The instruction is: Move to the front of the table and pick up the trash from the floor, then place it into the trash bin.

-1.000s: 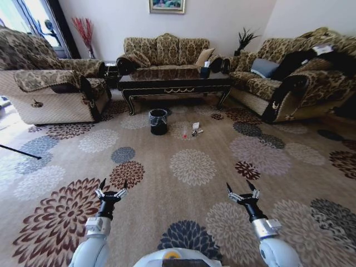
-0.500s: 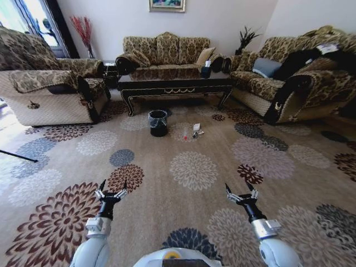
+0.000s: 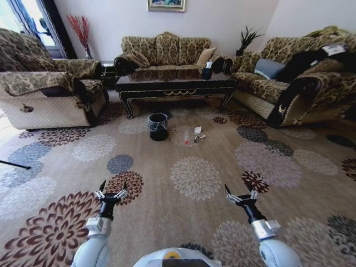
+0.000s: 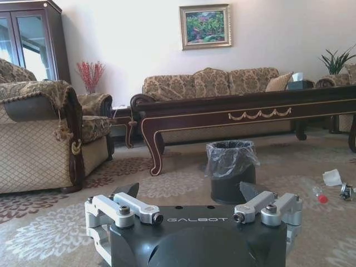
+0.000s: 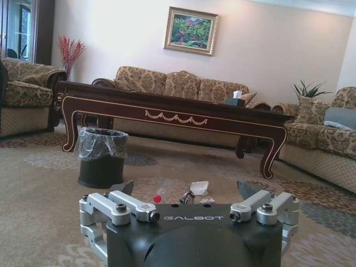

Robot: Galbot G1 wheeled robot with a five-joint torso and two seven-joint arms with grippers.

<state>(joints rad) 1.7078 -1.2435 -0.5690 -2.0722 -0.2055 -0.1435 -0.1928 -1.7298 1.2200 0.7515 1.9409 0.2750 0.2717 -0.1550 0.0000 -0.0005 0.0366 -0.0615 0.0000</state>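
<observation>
The left gripper (image 3: 110, 194) hangs low over the floor (image 3: 167, 211) at the near left of the head view, its fingers spread apart and holding nothing; the right gripper (image 3: 240, 196) hangs level with it at the near right, likewise spread and empty. Both point forward across the patterned carpet, well apart from the litter ahead. In the left wrist view the left gripper's (image 4: 192, 194) dark finger tips stand wide apart, the right one in front of the trash bin (image 4: 231, 171) beyond them. The bin (image 3: 158, 126) stands on the floor just in front of the bench (image 3: 175, 83), its clear liner folded over the rim. To the robot's right of the bin, near it but not touching, lies the trash (image 3: 192, 134): a clear bottle with a red cap (image 5: 161, 193), a white paper scrap (image 5: 199, 187) and a small dark bit (image 5: 185, 197) between them, all on the carpet before the bench. A dark tissue box (image 3: 206, 71) sits on the bench top toward its right end. Sofas stand behind the bench and to either side of the room.
</observation>
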